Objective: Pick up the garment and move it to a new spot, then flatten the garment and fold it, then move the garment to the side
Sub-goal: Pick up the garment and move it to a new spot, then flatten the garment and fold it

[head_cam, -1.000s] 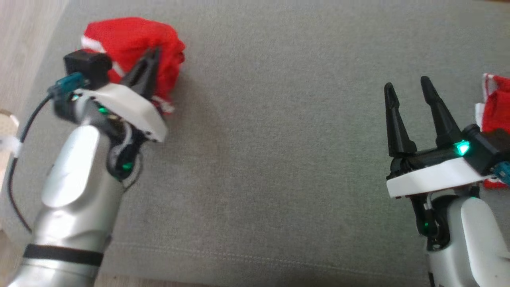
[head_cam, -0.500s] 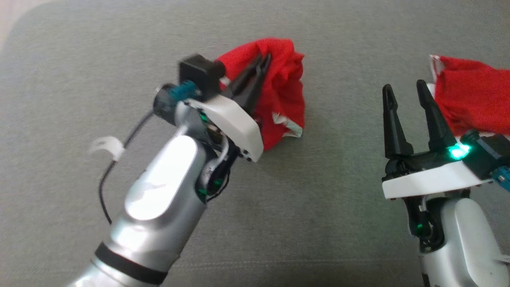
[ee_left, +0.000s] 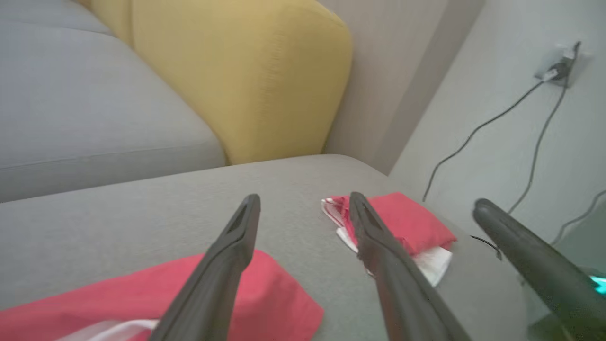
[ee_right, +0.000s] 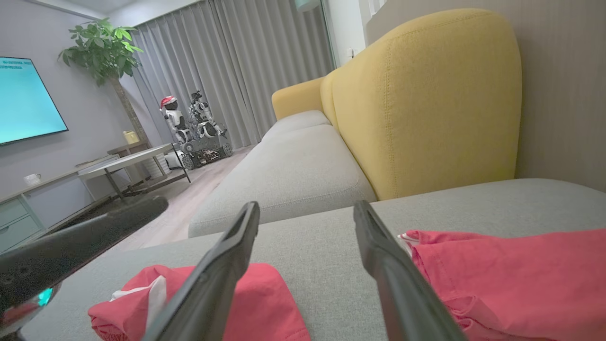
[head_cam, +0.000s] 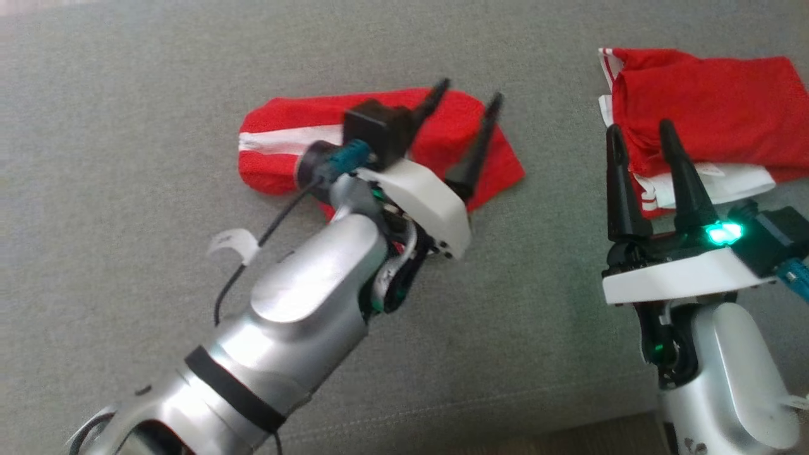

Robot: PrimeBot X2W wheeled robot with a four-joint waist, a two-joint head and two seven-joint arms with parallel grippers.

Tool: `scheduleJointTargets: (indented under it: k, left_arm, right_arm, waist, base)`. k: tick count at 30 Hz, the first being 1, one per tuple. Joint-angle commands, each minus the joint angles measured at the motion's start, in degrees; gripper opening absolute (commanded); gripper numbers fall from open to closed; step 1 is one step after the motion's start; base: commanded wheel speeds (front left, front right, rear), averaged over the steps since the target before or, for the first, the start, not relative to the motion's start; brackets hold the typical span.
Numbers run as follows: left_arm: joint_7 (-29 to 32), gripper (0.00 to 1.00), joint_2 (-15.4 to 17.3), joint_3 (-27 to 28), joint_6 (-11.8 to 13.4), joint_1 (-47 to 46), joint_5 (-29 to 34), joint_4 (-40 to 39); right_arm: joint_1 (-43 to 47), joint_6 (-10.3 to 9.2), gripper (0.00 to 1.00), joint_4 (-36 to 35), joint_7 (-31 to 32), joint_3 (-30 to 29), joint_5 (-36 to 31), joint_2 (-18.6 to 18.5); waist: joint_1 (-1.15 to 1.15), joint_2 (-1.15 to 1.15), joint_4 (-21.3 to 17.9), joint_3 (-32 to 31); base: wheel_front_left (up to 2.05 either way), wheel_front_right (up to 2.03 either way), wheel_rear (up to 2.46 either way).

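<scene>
Grey couch cushion (head_cam: 114,265) spans the head view. At upper centre lies the folded red garment (head_cam: 284,136), the left gripper (head_cam: 469,90) over it with fingers spread apart. At lower right, the right gripper (head_cam: 639,126) is equally spread, just below another red pile (head_cam: 708,107).

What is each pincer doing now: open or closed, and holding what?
Left pincer: open, holding nothing, over the left garment.
Right pincer: open, holding nothing.
</scene>
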Motion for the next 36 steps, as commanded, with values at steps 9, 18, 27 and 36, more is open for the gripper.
scheduleJointTargets:
  k: [9,18,27,36]
  left_arm:
    - [-3.1,1.0,11.27,11.32,1.69,4.85,6.43,-1.62]
    - [-3.13,1.0,17.1,26.7,5.05,28.19,14.86,-14.91]
    - [-3.13,1.0,9.49,38.29,-0.09,38.05,22.8,-19.86]
    - [-3.13,1.0,4.96,42.78,-4.9,37.67,27.13,-18.85]
  right_arm:
    - [1.74,-0.04,1.0,-0.49,0.75,0.42,-1.35,0.19]
    - [6.39,-0.04,1.0,0.46,1.47,-0.49,-3.08,0.19]
    - [7.09,-0.04,1.0,0.88,2.73,0.3,-4.11,0.19]
    - [6.26,-0.04,1.0,4.77,9.15,8.12,-3.95,0.19]
  waist:
    - [0.0,0.0,6.26,-5.94]
    - [0.0,0.0,10.14,-9.06]
    - [0.0,0.0,12.0,-9.33]
    - [0.0,0.0,12.45,-7.49]
  base:
    - [0.0,0.0,0.0]
    - [0.0,0.0,0.0]
    - [0.0,0.0,0.0]
    - [0.0,0.0,0.0]
